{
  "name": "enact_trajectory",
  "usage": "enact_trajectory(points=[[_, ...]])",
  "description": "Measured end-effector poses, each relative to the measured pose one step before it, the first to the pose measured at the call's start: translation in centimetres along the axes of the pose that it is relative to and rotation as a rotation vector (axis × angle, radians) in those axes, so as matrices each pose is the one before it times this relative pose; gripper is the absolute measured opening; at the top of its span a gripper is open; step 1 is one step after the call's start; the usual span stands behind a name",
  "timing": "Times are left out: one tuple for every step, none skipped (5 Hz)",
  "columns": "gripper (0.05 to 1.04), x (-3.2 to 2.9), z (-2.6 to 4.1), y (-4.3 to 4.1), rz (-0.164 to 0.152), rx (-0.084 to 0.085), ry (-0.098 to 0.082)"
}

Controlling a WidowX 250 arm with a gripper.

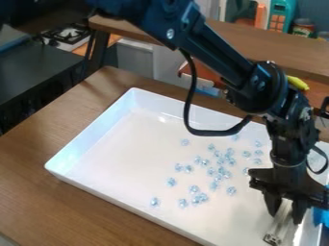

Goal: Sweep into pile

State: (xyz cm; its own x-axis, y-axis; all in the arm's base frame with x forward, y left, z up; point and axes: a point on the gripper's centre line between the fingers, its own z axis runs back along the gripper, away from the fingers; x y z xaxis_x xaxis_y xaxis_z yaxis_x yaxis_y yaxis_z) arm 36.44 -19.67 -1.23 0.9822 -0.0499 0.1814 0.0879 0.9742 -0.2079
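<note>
My gripper [285, 214] hangs over the right front part of the white tray [96, 140], shut on the pale, narrow handle of a tool [276, 230] that slants down toward the tray floor. Clear bluish pieces [220, 170] lie scattered over the middle of the tray, closest together left of the gripper. A few stand apart, such as a piece [155, 202] toward the front left. Something blue [321, 217] shows just right of the gripper at the view's edge; whether it belongs to the tool I cannot tell.
The tray's raised walls surround the pieces on a brown wooden table [38, 192]. Behind it stand a wooden shelf [270, 43], a toy stove [67, 34] and a yellow object [297, 82]. A dark surface [38, 62] is at the left. My arm's cable loops low over the tray.
</note>
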Motion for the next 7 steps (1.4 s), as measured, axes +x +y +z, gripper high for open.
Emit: enact_trajectory(points=[[0.381,0.364,0.032,-0.119,0.0073,-0.0002,-0.006],[0.381,0.154,0.09,0.323,0.0117,-0.0088,0.0045],[0.381,0.503,0.343,1.895,0.0441,0.0037,0.0176],[0.381,0.265,0.117,2.161,0.0233,0.0071,0.014],[0.381,-0.669,0.354,1.902,0.0062,0.0015,0.0342],[0.38,-1.038,0.799,2.943,0.0139,0.0096,0.006],[0.38,-1.491,0.899,2.663,0.0114,0.0085,0.0073]])
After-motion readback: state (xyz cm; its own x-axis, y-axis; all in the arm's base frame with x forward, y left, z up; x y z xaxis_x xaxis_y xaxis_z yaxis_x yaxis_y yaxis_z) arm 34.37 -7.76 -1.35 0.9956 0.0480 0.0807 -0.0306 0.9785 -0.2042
